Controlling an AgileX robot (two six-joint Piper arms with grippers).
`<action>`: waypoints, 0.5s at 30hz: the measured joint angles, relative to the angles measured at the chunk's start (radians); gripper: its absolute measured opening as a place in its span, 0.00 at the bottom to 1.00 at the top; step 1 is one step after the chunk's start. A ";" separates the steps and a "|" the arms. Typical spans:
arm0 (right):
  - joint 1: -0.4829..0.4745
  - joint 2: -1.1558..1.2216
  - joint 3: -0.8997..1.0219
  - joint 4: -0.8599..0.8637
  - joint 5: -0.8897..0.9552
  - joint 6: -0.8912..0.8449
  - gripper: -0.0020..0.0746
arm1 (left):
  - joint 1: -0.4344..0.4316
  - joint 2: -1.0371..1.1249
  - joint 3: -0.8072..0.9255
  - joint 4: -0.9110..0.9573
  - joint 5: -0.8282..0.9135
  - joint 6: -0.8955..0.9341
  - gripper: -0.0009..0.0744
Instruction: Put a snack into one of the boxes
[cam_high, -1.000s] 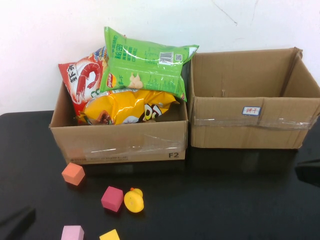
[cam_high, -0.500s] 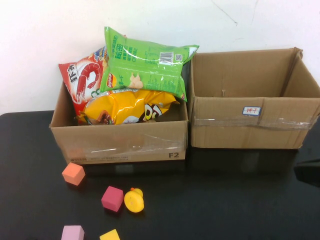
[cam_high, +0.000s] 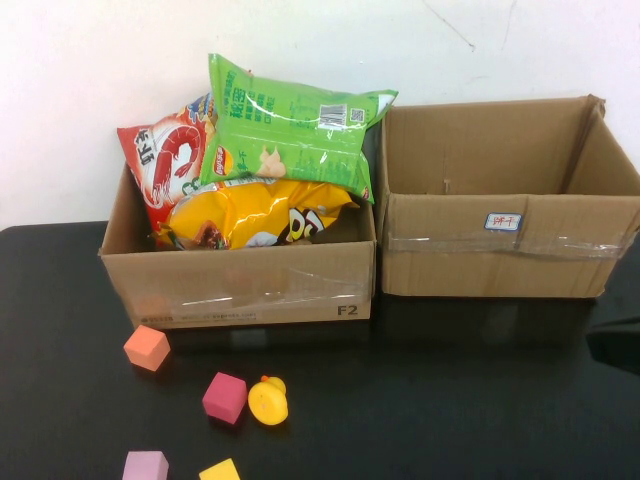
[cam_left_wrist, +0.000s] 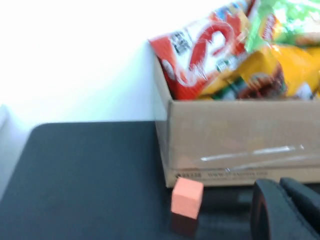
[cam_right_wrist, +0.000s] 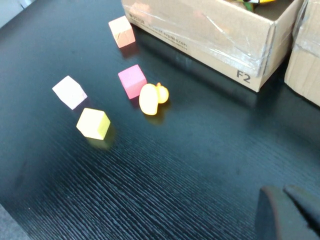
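Note:
The snack, a bright green chip bag (cam_high: 290, 125), lies on top of the pile in the left cardboard box (cam_high: 240, 285), leaning toward the right box (cam_high: 500, 250), whose inside shows nothing. A corner of the green bag (cam_left_wrist: 295, 20) appears in the left wrist view. My left gripper (cam_left_wrist: 282, 200) is shut and holds nothing, well above the table in front of the left box, near an orange cube (cam_left_wrist: 187, 198). My right gripper (cam_right_wrist: 285, 200) is shut with nothing in it, above the black table at the right, well short of the boxes.
A red shrimp bag (cam_high: 165, 165) and a yellow chip bag (cam_high: 250, 215) fill the left box under the green one. On the table in front lie an orange cube (cam_high: 147, 347), magenta cube (cam_high: 224, 397), yellow duck (cam_high: 267, 400), pink cube (cam_high: 146, 466) and yellow block (cam_high: 219, 471).
The dark tip of my left arm at the high view's lower left corner has slid out of that view. Bags, boxes and toys have not moved.

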 joint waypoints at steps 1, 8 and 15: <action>0.000 0.000 0.000 0.000 0.000 0.000 0.03 | 0.005 -0.016 0.000 -0.039 0.022 0.028 0.01; 0.000 0.000 0.000 0.008 0.000 0.000 0.03 | 0.008 -0.027 -0.004 -0.227 0.208 0.205 0.01; 0.000 0.000 0.000 0.011 0.000 0.000 0.03 | 0.044 -0.027 -0.004 -0.240 0.215 0.279 0.01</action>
